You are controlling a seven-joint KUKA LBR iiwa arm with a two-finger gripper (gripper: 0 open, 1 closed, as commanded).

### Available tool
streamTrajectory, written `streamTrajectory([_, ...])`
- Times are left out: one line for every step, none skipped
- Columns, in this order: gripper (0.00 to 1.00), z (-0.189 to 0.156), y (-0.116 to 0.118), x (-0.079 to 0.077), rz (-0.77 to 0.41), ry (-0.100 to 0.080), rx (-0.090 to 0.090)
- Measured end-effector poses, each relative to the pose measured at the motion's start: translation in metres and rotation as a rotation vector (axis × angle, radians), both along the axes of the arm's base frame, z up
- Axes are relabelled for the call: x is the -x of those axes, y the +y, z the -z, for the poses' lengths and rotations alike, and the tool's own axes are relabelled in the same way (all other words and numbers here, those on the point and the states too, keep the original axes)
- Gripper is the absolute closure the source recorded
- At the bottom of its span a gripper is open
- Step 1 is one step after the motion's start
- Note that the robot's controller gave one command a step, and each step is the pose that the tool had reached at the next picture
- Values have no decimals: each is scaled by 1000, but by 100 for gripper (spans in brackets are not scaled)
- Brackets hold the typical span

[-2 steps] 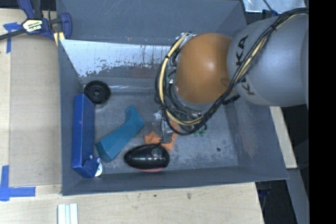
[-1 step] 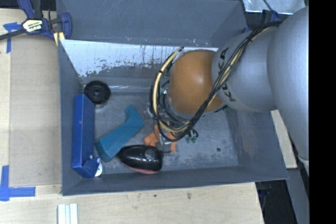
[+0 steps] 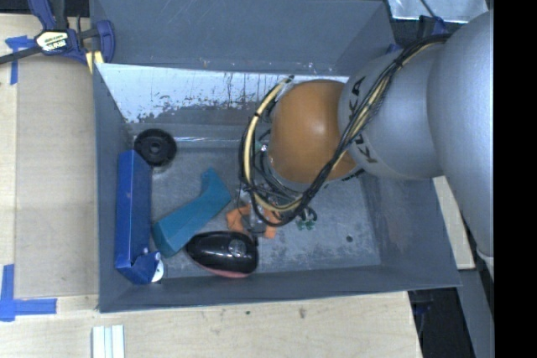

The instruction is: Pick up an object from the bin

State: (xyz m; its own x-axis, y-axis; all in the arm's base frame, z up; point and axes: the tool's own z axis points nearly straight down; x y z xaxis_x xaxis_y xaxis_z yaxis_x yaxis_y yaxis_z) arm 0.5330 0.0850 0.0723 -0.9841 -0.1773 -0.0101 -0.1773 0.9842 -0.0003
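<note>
Your gripper [image 3: 254, 212] — opening cannot be told — low over a small orange piece [image 3: 236, 220], perhaps touching it, front-centre of the bin [image 3: 252, 29]; teal wedge [image 3: 195, 214], black oval [image 3: 221, 252] just beside.

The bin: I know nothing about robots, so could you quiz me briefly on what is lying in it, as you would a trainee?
1. True or false: the long blue bar lies along the bin's wall at the view's left.
2. What colour is the wedge-shaped thing beside that bar? A red, B teal, C yellow.
3. Fill in: the round black disc sits near the bin's ____ wall (back or front).

Key: 1 true; 2 B; 3 back.
</note>
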Motion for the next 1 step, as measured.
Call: streamTrajectory([100, 0, 0, 0, 0, 0, 0])
